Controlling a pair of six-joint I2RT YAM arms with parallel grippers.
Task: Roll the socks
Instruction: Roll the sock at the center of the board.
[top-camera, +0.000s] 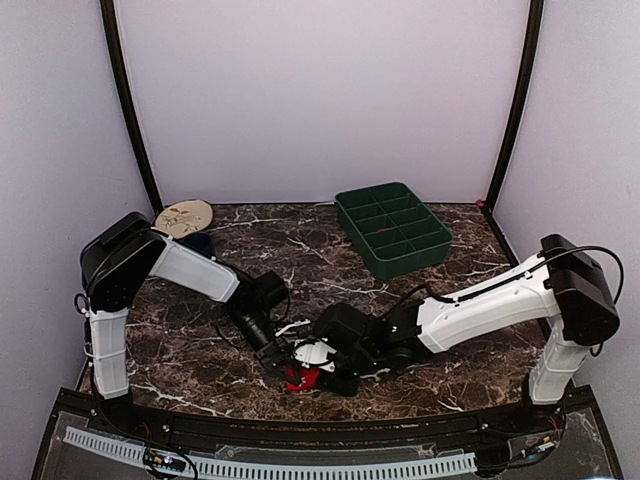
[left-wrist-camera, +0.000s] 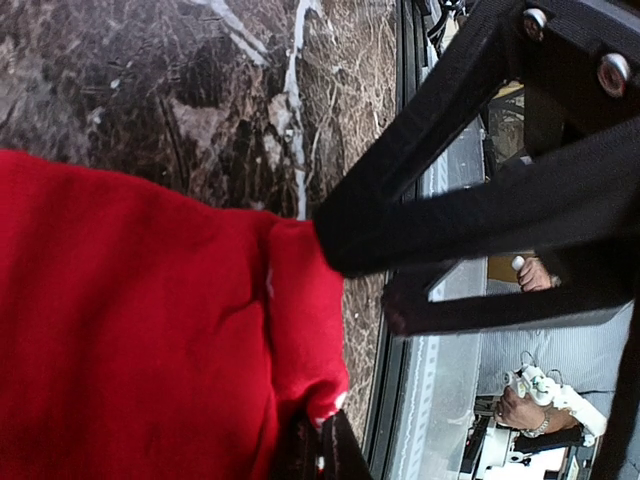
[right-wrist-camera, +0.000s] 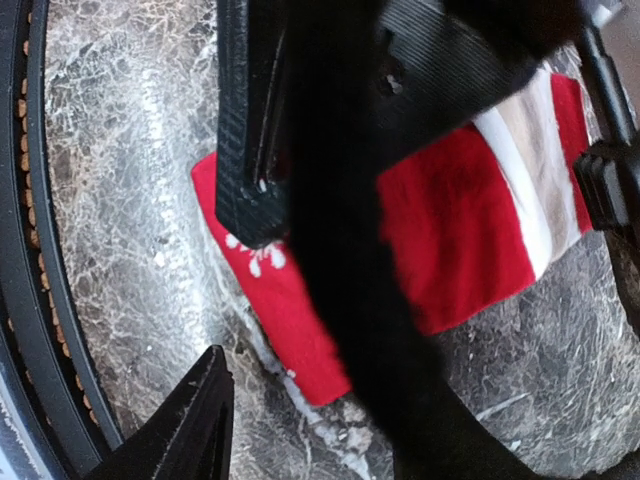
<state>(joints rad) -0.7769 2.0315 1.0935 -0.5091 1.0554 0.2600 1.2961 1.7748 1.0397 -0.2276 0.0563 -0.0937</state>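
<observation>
Socks sit in a red heap close to the near edge of the marble table, just beyond the black front rim and between my two wrists.

My left gripper is angled in from the left and is pinched tight on a fold at the edge of the red fabric. In its wrist view the cloth fills the lower left and runs right up to the closed fingertips, with marble showing above it.

My right gripper is angled in from the right with its jaws standing apart, clamping nothing. A finger of my left gripper hangs over the red cloth beside a small white pattern. One finger of my right gripper is off the fabric, over bare marble on the rim side.

In that view one sock lies flat, and its white-and-beige cuff is at the end well away from those fingers. A dark blurred shape crosses the middle and hides part of it. I cannot tell where one sock ends and the other begins.

Farther back, my white left forearm and white right forearm slope outward over the marble. Towards the far edge, a green tray with dividers stands right of centre. A round tan disc lies at the far left corner, with a small dark object just beside it.
</observation>
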